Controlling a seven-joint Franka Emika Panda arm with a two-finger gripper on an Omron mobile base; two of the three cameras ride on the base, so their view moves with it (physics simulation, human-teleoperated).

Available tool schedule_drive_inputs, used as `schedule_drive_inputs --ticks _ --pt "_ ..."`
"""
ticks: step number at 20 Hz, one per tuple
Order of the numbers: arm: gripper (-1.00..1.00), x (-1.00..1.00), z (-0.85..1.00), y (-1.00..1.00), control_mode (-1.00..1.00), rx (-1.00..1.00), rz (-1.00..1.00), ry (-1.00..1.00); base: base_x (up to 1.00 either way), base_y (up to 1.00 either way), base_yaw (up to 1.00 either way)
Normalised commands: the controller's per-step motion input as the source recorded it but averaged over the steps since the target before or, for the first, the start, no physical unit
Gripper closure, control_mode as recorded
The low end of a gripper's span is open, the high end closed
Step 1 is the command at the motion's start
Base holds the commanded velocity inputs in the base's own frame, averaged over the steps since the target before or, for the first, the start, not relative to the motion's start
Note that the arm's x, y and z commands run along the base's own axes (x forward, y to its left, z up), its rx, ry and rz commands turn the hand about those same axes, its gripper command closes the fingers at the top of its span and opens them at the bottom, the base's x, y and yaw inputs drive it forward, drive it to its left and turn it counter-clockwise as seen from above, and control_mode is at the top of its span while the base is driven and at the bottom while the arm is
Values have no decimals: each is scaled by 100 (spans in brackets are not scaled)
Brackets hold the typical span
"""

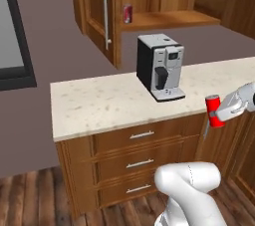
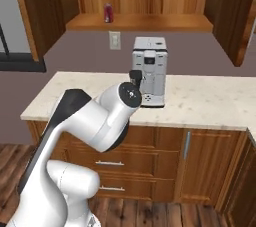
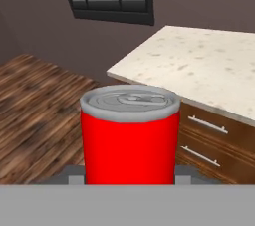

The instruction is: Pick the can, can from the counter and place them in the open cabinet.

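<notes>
Off the counter (image 1: 99, 103) edge, over the floor, jaws (image 1: 217, 115) pinch the red can (image 1: 214, 110) upright. Dark can (image 1: 128, 14) already sits on the cabinet shelf (image 1: 169, 19). Risks as I see them: slip during the long lift, clipping the coffee machine (image 1: 160, 65) or cabinet door (image 1: 99, 11)

Glossy white rounded arm (image 2: 95, 121) segments, a black panel, dark round joint cap.

Bright red can (image 3: 129, 135) upright — gripped
</notes>
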Motion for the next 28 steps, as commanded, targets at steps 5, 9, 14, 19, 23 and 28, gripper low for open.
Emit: schedule_drive_inputs --ticks 5,9,14,19,23,28 --pt "100 0 0 0 100 0 0 0 60 -27 0" --pt "100 0 0 0 100 0 0 0 60 -30 0" --pt "100 0 0 0 100 0 0 0 50 -29 0" --pt "100 0 0 0 100 0 0 0 51 -34 0" --pt "100 0 0 0 100 0 0 0 35 -24 0" --pt "100 0 0 0 100 0 0 0 46 -12 0"
